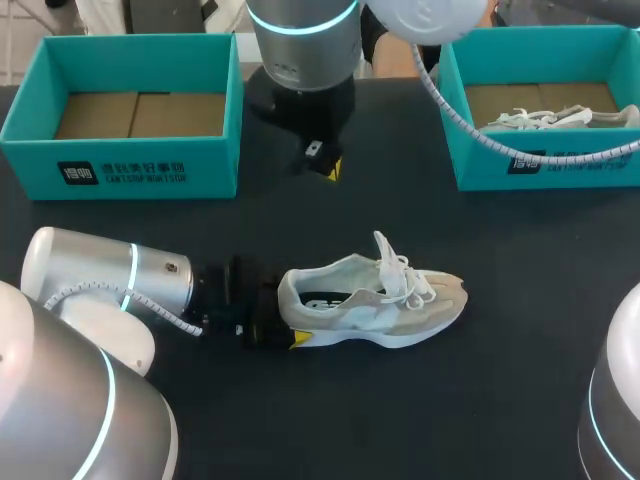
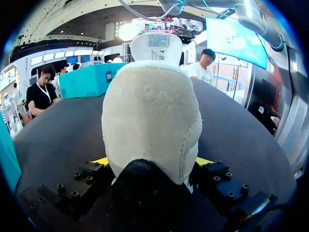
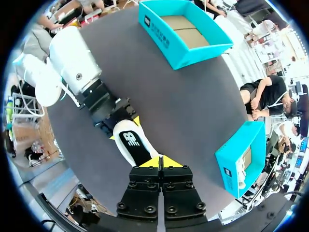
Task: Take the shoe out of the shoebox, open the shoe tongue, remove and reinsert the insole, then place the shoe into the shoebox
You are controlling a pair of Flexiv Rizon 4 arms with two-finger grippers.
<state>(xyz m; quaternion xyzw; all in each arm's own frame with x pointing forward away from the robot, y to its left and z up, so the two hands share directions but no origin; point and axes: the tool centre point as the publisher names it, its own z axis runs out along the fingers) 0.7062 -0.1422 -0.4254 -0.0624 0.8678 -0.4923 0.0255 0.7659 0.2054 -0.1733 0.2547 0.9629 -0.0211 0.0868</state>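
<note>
While clamped at the heel, shoe [image 1: 375,300]: upright on its sole on the table [image 1: 500,380], between the two boxes and well apart from both; toe toward the robot's right; out of any box, with the opening upward for work.
Left gripper [image 1: 285,315]: fingers spread to the heel's width and closed on it from both sides; judged to serve as a vice, steadying the shoe for the other arm.
Right gripper [image 1: 325,165]: above the table, behind the shoe; yellow tips pressed together, nothing held; facing down on the shoe's opening, probably poised for tongue or insole work.
Insole [image 1: 320,298]: dark, seated inside the shoe, seen through the collar.
Laces [image 1: 395,265]: loose; tongue standing up, clearly pulled open.
Left shoebox [image 1: 120,160]: open, bare cardboard floor; likely destination.
Right shoebox [image 1: 600,172]: open, holding a second shoe [image 1: 555,118].
Stage: shoe out; state of the insole step impossible to tell.
</note>
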